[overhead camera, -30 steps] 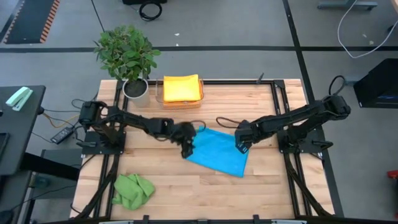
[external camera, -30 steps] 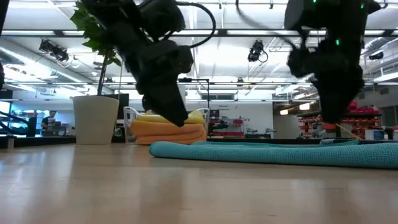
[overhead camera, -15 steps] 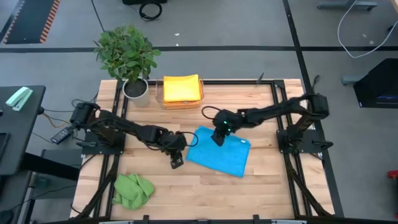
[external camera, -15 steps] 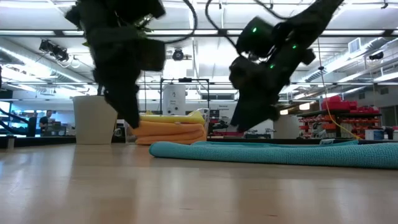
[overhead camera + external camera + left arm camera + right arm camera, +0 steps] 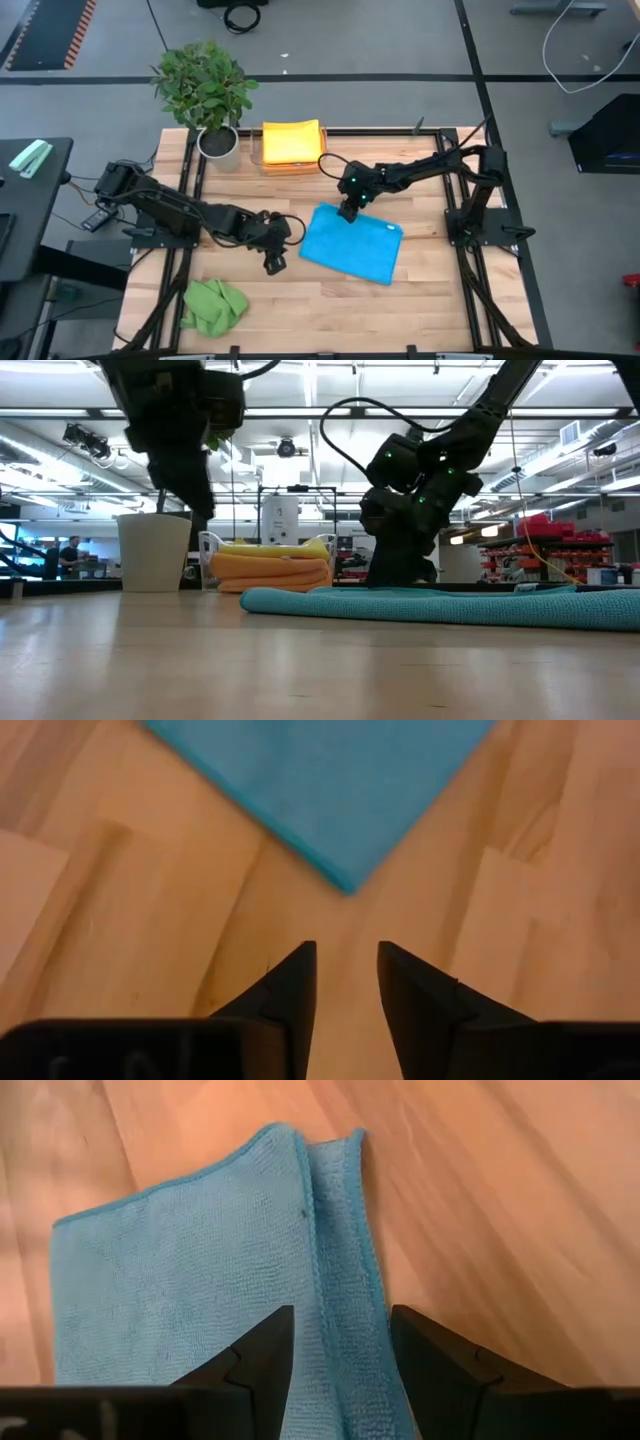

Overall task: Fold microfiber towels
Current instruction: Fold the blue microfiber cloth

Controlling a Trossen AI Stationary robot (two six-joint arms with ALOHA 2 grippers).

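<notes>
Microfiber towels lie in three spots on the wooden table (image 5: 420, 290). Farthest left, a crumpled green towel (image 5: 214, 305) sits near the front edge, a little ahead of and to the left of the left gripper (image 5: 275, 262). That gripper hangs over bare wood just left of the blue towel (image 5: 350, 243), its two fingers (image 5: 292, 990) set with a narrow gap between them and nothing held; the towel's corner (image 5: 345, 880) lies just beyond the fingertips, apart from them. The blue towel is spread flat mid-table, folded over once so that two edges run side by side (image 5: 325, 1230). The right gripper (image 5: 349, 210) stands at the towel's far corner, fingers apart and straddling the doubled edge, not closed on it. Behind it, folded yellow and orange towels (image 5: 292, 143) are stacked beside a potted plant (image 5: 206, 90).
</notes>
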